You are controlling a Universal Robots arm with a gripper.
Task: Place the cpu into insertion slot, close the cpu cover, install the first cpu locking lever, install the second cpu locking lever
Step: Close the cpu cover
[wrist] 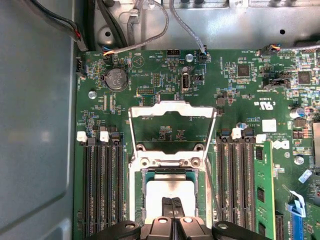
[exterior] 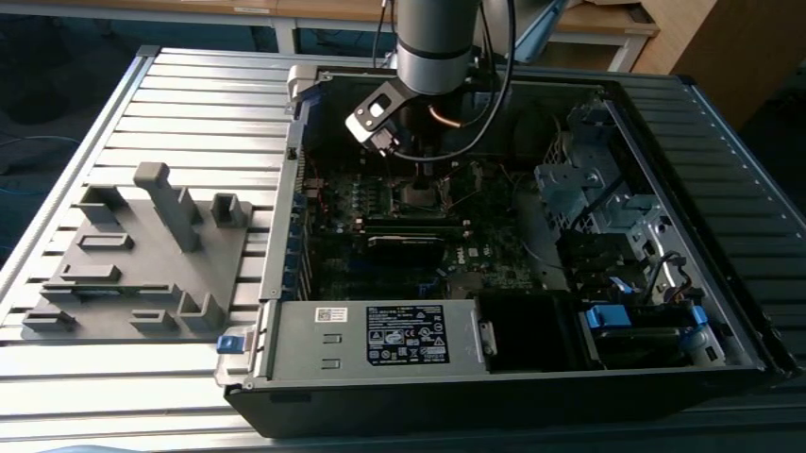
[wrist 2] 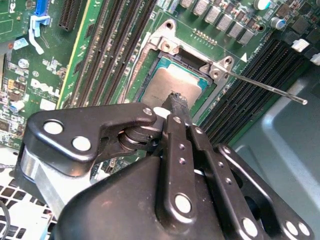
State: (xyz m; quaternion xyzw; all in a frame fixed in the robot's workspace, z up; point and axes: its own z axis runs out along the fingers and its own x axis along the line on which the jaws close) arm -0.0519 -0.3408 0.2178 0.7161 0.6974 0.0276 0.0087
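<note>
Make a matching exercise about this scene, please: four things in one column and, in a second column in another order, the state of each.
Things:
1. cpu
2. cpu cover
3. claw
4. locking lever

States:
a. swung open
b. sticking out sideways, not latched
c. shut, at the cpu's top
d. lying in the insertion slot

Pairs: 1-d; 2-a; 3-c; 4-b

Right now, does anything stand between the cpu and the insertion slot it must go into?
Nothing visible does. The cpu already lies in the insertion slot, under the shut gripper; the cpu cover is swung open, clear of it.
</note>
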